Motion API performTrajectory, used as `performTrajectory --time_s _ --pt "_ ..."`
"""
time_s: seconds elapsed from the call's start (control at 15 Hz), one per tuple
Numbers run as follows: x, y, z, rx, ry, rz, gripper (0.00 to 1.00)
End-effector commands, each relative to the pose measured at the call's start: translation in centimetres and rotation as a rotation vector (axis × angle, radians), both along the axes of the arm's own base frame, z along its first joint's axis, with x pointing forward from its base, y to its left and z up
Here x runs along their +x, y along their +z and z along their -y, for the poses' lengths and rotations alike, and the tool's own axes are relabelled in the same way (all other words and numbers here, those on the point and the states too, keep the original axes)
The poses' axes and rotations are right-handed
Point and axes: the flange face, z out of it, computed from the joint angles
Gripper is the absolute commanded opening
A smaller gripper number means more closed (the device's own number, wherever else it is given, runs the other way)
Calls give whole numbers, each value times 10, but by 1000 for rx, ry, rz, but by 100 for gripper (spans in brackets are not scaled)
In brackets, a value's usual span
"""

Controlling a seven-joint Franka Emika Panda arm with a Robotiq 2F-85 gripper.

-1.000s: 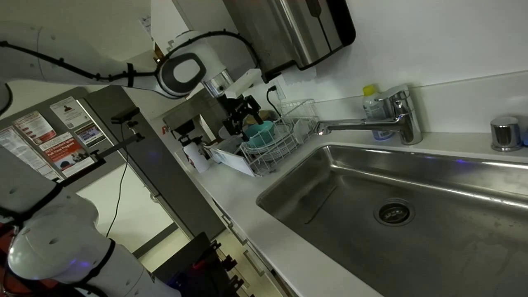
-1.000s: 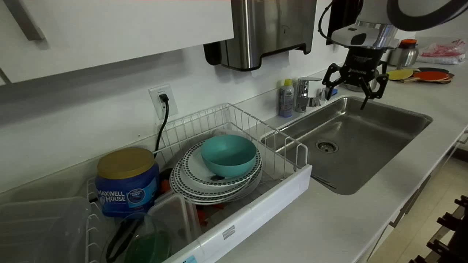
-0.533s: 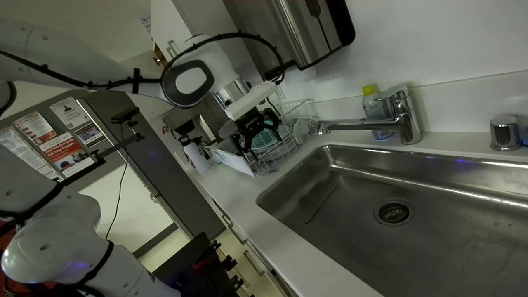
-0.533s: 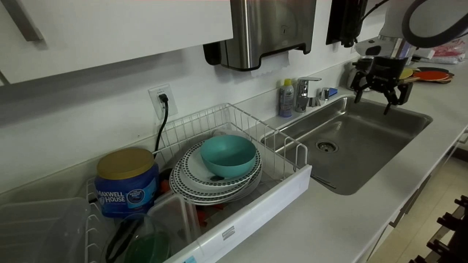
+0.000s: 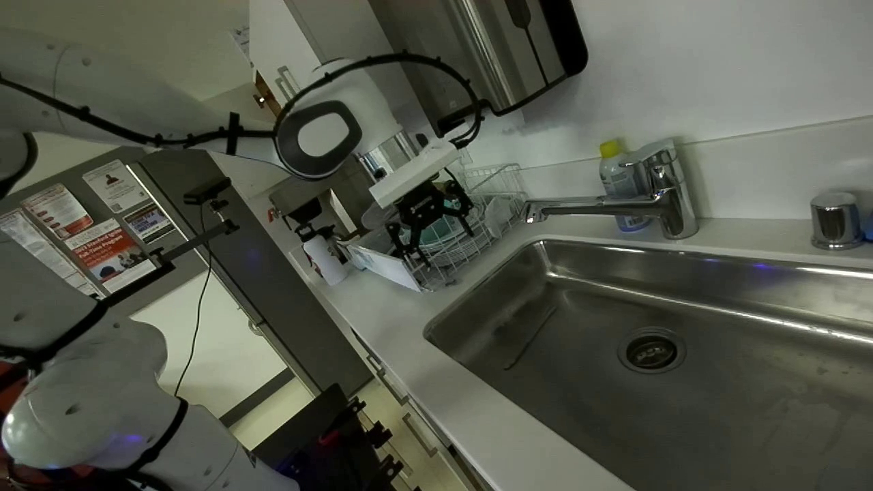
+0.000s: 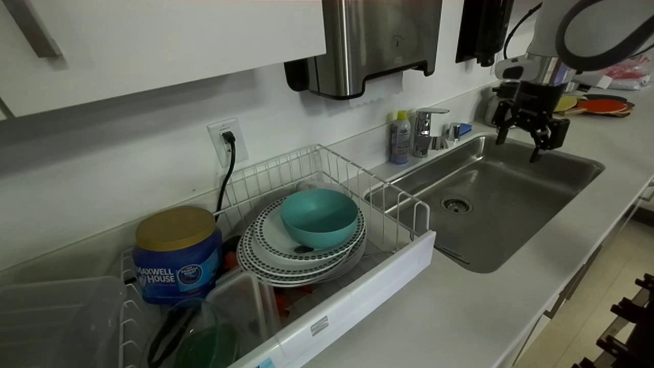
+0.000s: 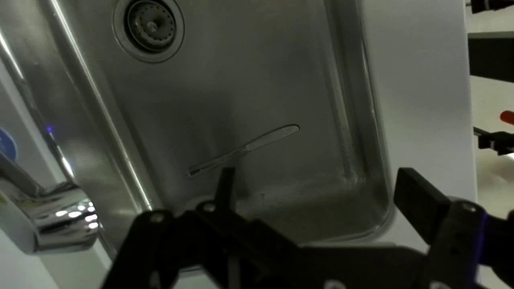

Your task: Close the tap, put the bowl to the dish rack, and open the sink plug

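The chrome tap (image 5: 672, 198) stands on the sink's wall side; it also shows in the wrist view (image 7: 60, 218). I see no water stream at its spout. The teal-green bowl (image 6: 319, 220) sits upright on stacked plates in the dish rack (image 6: 352, 301). In an exterior view my gripper (image 5: 449, 249) partly covers the bowl. My gripper (image 6: 518, 151) is above the sink, apart from tap and bowl. In the wrist view the gripper (image 7: 319, 174) is open, with nothing between its fingers. The sink plug (image 7: 151, 26) sits in the drain, also seen in both exterior views.
A knife (image 7: 257, 144) lies in the sink (image 6: 511, 214). A spray can (image 6: 400, 138) stands beside the tap, and a chrome knob (image 5: 836, 219) farther along. A metal dispenser (image 6: 378, 46) hangs on the wall. A blue coffee tub (image 6: 176, 260) stands beside the plates.
Over the last second my open gripper has moved away from the wall and tap side and turned markedly. In the last half second it has moved a little. Bowl, tap and plug look unchanged.
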Motion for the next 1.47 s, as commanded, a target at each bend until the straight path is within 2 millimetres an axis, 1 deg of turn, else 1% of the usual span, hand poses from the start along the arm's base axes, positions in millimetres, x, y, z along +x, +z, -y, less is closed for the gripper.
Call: performTrajectory --time_s 0.0,0.27,0.53,0.93,1.13,1.2,1.33,1.4 --pt "27 -19 24 17 -198 10 100" --pt "50 -49 48 47 -412 28 100" --pt "75 -90 65 106 -623 72 100" --pt "101 -141 101 183 -916 189 100" --pt "110 -156 113 214 -1051 267 100" --pt "99 -152 107 181 -972 219 100" --pt "99 -160 109 175 -971 216 100" --pt "99 -160 109 176 -969 216 100"
